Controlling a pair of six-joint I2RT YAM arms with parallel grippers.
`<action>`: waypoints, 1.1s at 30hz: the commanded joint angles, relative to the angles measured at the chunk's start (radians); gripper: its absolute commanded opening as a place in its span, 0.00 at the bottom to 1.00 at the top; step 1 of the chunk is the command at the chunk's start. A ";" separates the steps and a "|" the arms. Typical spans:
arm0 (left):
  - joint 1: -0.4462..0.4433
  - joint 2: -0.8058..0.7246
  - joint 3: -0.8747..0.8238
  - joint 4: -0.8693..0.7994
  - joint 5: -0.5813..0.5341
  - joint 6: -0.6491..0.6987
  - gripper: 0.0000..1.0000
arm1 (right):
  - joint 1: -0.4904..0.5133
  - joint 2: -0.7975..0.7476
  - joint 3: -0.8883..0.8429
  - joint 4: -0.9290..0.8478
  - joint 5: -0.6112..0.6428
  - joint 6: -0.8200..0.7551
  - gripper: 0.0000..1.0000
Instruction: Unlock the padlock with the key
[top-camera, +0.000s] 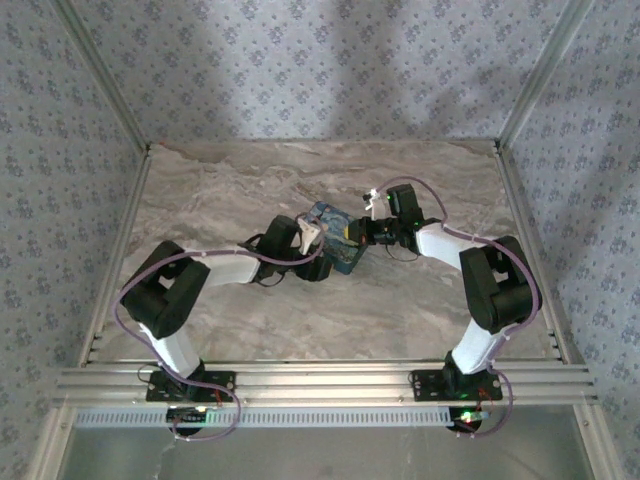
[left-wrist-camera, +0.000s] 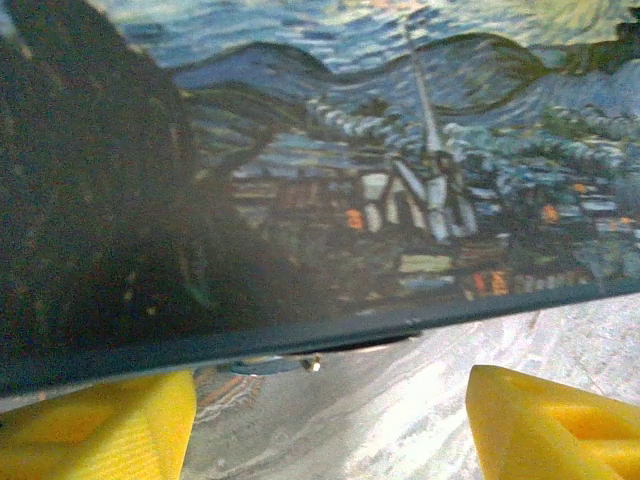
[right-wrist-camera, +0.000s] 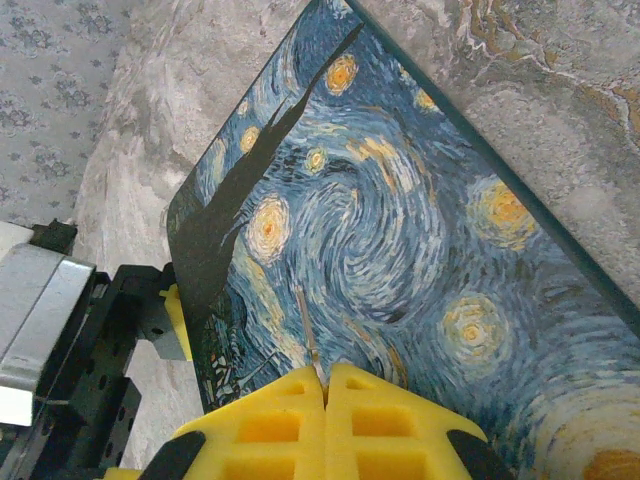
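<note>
The box (top-camera: 338, 248) is a flat dark blue block with yellow swirls, lying mid-table between both arms. My right gripper (right-wrist-camera: 326, 378) hovers over its printed face (right-wrist-camera: 400, 230) and is shut on the key (right-wrist-camera: 309, 330), a thin pale sliver poking out from between the yellow pads toward the block. My left gripper (left-wrist-camera: 330, 400) is open at the block's opposite edge (left-wrist-camera: 400, 150), its yellow fingers (left-wrist-camera: 100, 430) wide apart with bare table between them. A small dark nub (left-wrist-camera: 262, 366) with a brass tip sticks out under that edge. From above, the left gripper (top-camera: 311, 238) and right gripper (top-camera: 363, 232) flank the block.
The marble-patterned table (top-camera: 230, 190) is bounded by patterned walls (top-camera: 320, 60) on three sides and an aluminium rail (top-camera: 320, 382) at the near edge. The left arm's black wrist (right-wrist-camera: 90, 370) sits close beside the block's left edge.
</note>
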 joint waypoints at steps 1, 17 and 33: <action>-0.004 0.024 -0.010 0.073 -0.015 0.008 0.71 | 0.007 0.036 -0.005 -0.086 0.046 0.003 0.00; -0.010 0.081 0.021 0.077 -0.038 -0.004 0.52 | 0.013 0.041 0.000 -0.079 0.041 0.009 0.00; -0.019 0.067 0.048 0.039 -0.046 -0.005 0.27 | 0.018 -0.003 -0.006 -0.054 0.037 0.003 0.00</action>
